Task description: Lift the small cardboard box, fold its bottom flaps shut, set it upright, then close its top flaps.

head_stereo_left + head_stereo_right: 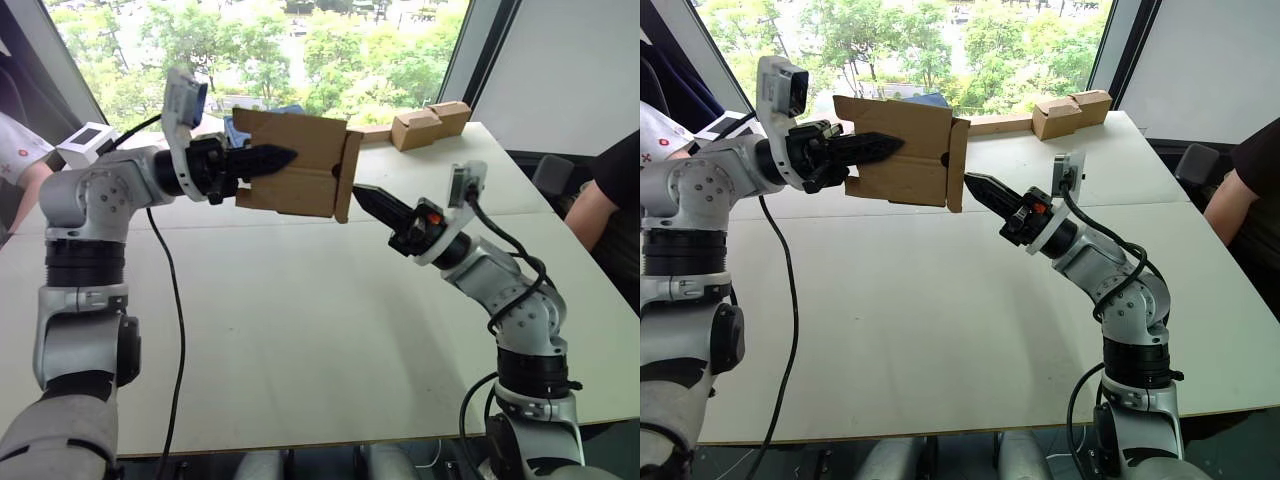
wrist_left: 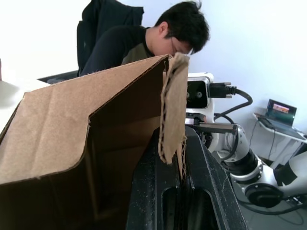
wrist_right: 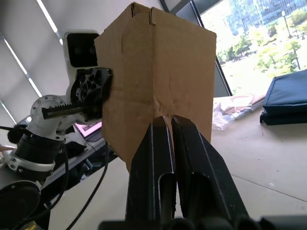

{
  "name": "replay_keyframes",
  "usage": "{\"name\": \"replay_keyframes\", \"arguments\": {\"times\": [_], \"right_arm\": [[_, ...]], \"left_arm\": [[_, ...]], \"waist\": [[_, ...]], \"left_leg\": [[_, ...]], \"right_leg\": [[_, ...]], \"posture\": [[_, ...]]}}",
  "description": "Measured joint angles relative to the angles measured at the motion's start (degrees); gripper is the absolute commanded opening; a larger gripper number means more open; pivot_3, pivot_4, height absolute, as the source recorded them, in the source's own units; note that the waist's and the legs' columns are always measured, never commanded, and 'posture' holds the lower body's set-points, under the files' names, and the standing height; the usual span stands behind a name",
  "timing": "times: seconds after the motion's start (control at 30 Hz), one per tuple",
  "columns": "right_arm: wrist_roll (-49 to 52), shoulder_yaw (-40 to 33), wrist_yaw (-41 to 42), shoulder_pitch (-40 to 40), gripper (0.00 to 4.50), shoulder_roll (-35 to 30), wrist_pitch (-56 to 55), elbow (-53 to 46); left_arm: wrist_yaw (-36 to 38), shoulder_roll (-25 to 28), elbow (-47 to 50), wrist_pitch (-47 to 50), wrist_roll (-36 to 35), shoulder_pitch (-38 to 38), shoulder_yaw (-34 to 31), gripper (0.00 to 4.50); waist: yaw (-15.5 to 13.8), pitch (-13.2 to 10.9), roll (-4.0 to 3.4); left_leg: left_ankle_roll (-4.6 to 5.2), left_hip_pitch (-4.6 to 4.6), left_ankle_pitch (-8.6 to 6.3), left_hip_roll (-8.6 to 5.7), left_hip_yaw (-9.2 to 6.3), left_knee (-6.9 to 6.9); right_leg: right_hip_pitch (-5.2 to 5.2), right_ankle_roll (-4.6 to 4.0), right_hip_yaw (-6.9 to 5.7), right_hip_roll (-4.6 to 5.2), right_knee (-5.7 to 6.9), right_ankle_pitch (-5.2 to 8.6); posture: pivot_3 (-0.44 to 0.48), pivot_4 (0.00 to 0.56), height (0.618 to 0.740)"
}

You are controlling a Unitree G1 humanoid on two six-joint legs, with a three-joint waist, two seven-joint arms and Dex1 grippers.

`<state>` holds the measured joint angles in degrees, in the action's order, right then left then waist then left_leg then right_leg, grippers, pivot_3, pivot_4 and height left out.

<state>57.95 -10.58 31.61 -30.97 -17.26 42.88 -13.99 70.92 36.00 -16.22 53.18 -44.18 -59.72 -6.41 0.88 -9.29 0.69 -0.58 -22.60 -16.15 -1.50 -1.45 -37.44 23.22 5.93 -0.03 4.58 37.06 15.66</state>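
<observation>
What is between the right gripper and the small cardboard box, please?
Nothing. In the right eye view, the right gripper points at the flap end of the small cardboard box, its shut tips at or just short of the flap, above bare table.

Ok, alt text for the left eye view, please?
The left pincer holds the small cardboard box in the air above the white table, clamped on one wall. The right pincer, shut, points at the box's lower flap edge.
</observation>
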Motion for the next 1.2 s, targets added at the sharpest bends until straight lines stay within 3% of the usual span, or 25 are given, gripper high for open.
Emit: {"name": "replay_keyframes", "arguments": {"times": [0.1, 0.2, 0.33, 0.77, 0.8, 1.2], "right_arm": [[2.0, -0.7, -1.2, 0.0, 0.13, 0.7, 0.1, -0.2], [3.4, -1.2, -2.1, 0.2, 0.84, 1.3, 0.1, -0.4], [4.2, -1.2, -2.6, 1.2, 2.26, 2.5, 0.1, -0.4], [5.1, -1.0, -3.5, 1.4, 2.26, 6.4, -1.0, 0.1], [5.1, -0.9, -3.6, 1.4, 1.74, 6.6, -1.1, 0.3], [4.7, -0.3, -4.3, 1.7, 1.74, 7.7, -2.5, 1.0]], "left_arm": [[0.0, 0.0, -0.8, 0.0, 0.0, -0.1, 0.0, 0.0], [0.1, 0.0, -1.2, -0.1, 0.0, -0.7, 0.0, 0.0], [0.1, 0.0, -1.3, -0.1, 0.0, -0.8, 0.0, 0.0], [0.0, 0.0, -1.2, 0.0, -0.1, -0.8, 0.0, 0.0], [0.0, 0.0, -1.2, 0.0, -0.1, -0.8, 0.0, 0.0], [-0.1, 0.1, -1.1, 0.1, -0.2, -0.7, -0.1, 0.0]], "waist": [[0.0, 0.0, 0.0], [0.0, 0.0, 0.0], [0.0, 0.0, 0.0], [0.1, 0.0, 0.0], [0.1, 0.0, 0.0], [0.1, 0.0, 0.0]], "left_leg": [[0.0, 0.0, 0.0, 0.0, 0.0, 0.0], [0.0, 0.0, 0.0, 0.0, 0.0, 0.0], [0.0, 0.0, 0.0, 0.0, 0.0, 0.0], [0.0, 0.0, 0.0, 0.0, 0.0, 0.0], [0.0, 0.0, 0.0, 0.0, 0.0, 0.01], [0.0, 0.0, 0.0, 0.0, 0.0, 0.01]], "right_leg": [[0.0, 0.0, 0.0, 0.0, 0.0, 0.0], [0.0, 0.0, 0.0, 0.0, 0.0, 0.0], [0.0, 0.0, 0.0, -0.01, 0.01, 0.0], [0.0, 0.0, 0.0, -0.01, 0.01, 0.0], [0.01, 0.0, 0.0, -0.02, 0.01, 0.0], [0.01, 0.0, 0.0, -0.02, 0.01, 0.0]], "posture": [[0.0, 0.15, 0.737], [0.0, 0.15, 0.737], [0.0, 0.15, 0.737], [0.0, 0.15, 0.737], [0.0, 0.15, 0.737], [0.0, 0.15, 0.737]]}}
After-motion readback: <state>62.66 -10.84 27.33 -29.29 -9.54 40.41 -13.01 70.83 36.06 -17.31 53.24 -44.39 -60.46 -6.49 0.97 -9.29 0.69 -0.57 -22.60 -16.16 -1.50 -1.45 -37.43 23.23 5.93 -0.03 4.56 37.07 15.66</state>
